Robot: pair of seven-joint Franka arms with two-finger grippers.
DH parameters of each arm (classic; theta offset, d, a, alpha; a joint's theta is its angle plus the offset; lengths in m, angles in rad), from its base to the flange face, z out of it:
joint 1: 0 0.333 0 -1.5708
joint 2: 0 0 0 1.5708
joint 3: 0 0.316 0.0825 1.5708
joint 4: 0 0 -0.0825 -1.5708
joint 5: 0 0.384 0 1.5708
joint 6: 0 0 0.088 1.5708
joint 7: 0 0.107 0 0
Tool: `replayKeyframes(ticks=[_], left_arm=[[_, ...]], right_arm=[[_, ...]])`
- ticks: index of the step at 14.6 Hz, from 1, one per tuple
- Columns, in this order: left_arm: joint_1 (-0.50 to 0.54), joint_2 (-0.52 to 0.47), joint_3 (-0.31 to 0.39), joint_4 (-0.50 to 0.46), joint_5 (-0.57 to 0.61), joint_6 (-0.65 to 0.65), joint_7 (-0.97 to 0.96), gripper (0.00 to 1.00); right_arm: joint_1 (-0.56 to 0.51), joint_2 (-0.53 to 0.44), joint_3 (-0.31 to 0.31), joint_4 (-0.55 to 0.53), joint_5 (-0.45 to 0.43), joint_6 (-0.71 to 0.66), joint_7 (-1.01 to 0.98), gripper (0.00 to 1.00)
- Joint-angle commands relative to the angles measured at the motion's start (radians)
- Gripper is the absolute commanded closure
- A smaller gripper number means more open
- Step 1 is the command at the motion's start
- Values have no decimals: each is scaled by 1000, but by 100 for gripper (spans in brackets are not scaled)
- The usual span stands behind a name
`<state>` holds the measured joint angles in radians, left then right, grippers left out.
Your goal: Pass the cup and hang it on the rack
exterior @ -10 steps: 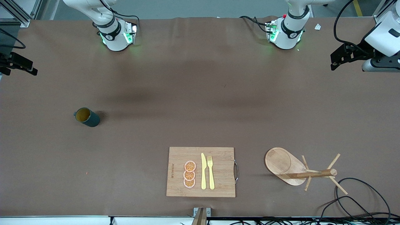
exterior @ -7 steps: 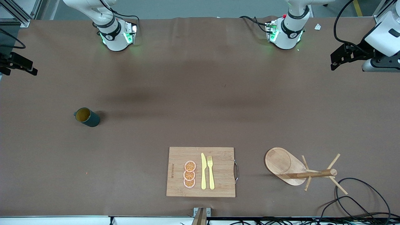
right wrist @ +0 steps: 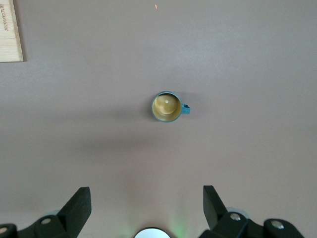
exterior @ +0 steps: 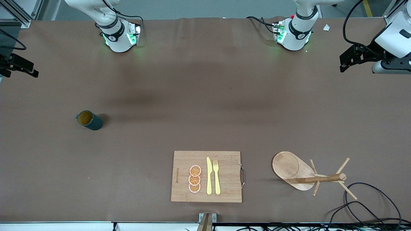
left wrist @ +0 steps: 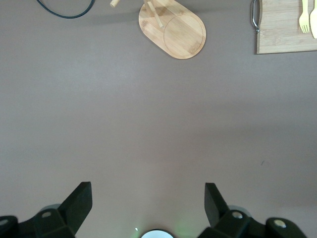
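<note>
The dark teal cup (exterior: 89,120) stands upright on the brown table toward the right arm's end, its tan inside showing. It also shows in the right wrist view (right wrist: 167,106), handle to one side. The wooden rack (exterior: 308,175) stands toward the left arm's end, near the front camera; its oval base shows in the left wrist view (left wrist: 173,27). My right gripper (right wrist: 145,201) is open and empty, high over the table near its base, well apart from the cup. My left gripper (left wrist: 147,198) is open and empty, high near its own base. Both grippers show in the front view.
A bamboo cutting board (exterior: 224,160) with orange slices (exterior: 195,179), a yellow knife and a fork (exterior: 216,176) lies between cup and rack, near the front camera. Black cables (exterior: 369,205) loop beside the rack. My black grippers (exterior: 356,57) overhang the table ends.
</note>
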<state>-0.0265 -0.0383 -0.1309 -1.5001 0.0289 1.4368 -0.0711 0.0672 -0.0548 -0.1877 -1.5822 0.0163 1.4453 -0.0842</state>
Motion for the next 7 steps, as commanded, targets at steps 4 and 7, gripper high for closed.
replayKeyframes(ticks=[4,7], left_arm=[[-1,9,-3,24,19,-18,1,0],[-3,9,-3,20,17,-19,1,0]], right_arm=[[-21,6,8,19,-6,-11,-2,0],[-23,91,10,18,-6,-10,-6,0]])
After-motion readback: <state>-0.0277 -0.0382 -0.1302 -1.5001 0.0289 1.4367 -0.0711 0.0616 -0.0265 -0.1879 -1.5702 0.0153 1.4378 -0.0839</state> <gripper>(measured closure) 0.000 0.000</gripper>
